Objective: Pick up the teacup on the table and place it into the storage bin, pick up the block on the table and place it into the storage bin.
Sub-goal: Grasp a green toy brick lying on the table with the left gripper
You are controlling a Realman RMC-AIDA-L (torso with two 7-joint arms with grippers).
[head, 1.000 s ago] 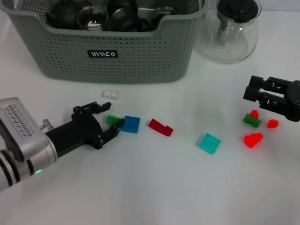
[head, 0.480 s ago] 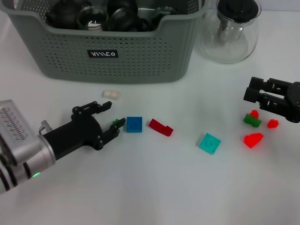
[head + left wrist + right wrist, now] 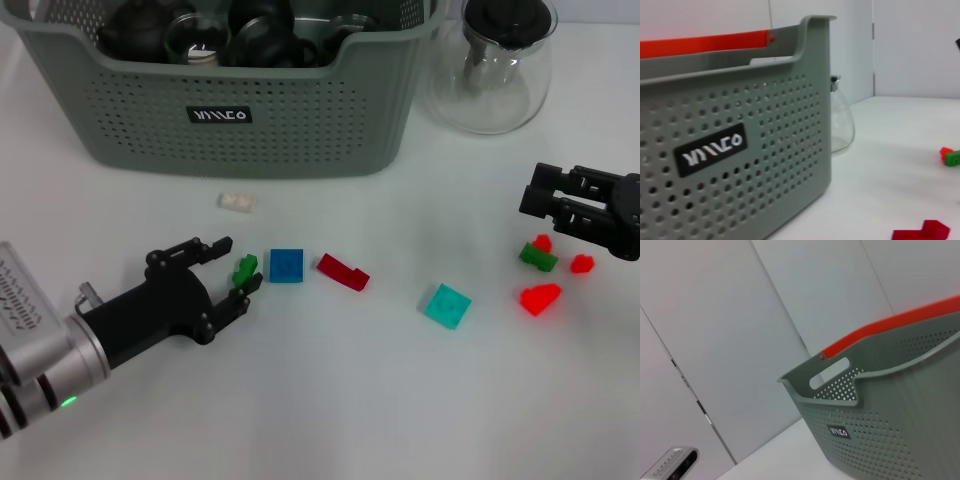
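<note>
The left gripper [image 3: 228,268] is held low over the white table [image 3: 330,400], fingers spread apart, with a small green block [image 3: 244,268] between the fingertips; actual contact with the block cannot be confirmed from the head view. A blue block [image 3: 286,265] lies just beside it, then a dark red block [image 3: 343,271] and a teal block [image 3: 446,304] farther toward the right. A small white piece [image 3: 237,201] is seen near the storage bin [image 3: 250,110], which stands at the far edge and is filled with dark teaware. A glass carafe [image 3: 492,65] stands next to the bin. The right gripper [image 3: 535,200] hovers over a cluster of red and green blocks [image 3: 545,270], its fingers parted and nothing held.
</note>
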